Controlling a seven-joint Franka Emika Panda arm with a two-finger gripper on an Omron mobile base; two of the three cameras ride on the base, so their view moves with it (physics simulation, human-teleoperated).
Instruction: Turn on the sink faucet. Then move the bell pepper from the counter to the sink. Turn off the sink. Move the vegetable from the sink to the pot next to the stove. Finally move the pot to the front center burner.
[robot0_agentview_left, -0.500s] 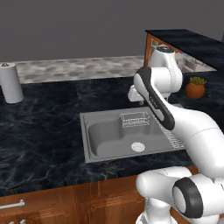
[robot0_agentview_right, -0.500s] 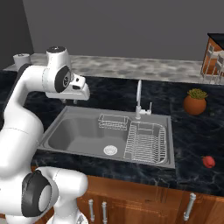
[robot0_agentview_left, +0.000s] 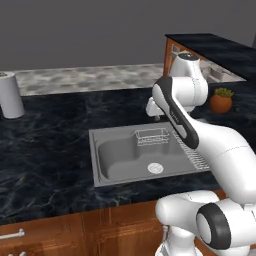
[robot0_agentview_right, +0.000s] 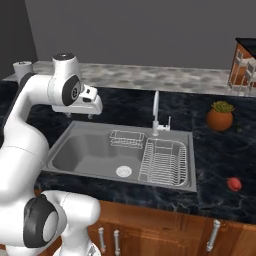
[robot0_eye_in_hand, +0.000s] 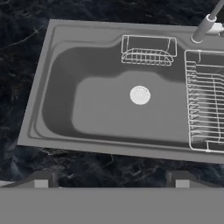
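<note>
The grey sink (robot0_agentview_right: 83, 150) is set into the dark marble counter, with its tall faucet (robot0_agentview_right: 156, 113) at the back edge; no water runs from the spout. A red bell pepper (robot0_agentview_right: 233, 183) lies on the counter to the right of the sink. My gripper (robot0_agentview_right: 92, 115) hangs open high over the front part of the sink (robot0_agentview_left: 95, 150), left of the faucet, with nothing between its fingers. From the hand, the gripper (robot0_eye_in_hand: 111, 180) looks down into the sink (robot0_eye_in_hand: 43, 87) at the drain (robot0_eye_in_hand: 140, 94), and the faucet (robot0_eye_in_hand: 202, 29) base stands at the upper right.
A wire dish rack (robot0_agentview_right: 164, 160) fills the sink's right side and a small wire basket (robot0_agentview_right: 126, 138) hangs at its back wall. A potted plant (robot0_agentview_right: 220, 118) stands right of the faucet. A paper towel roll (robot0_agentview_left: 10, 95) stands far left.
</note>
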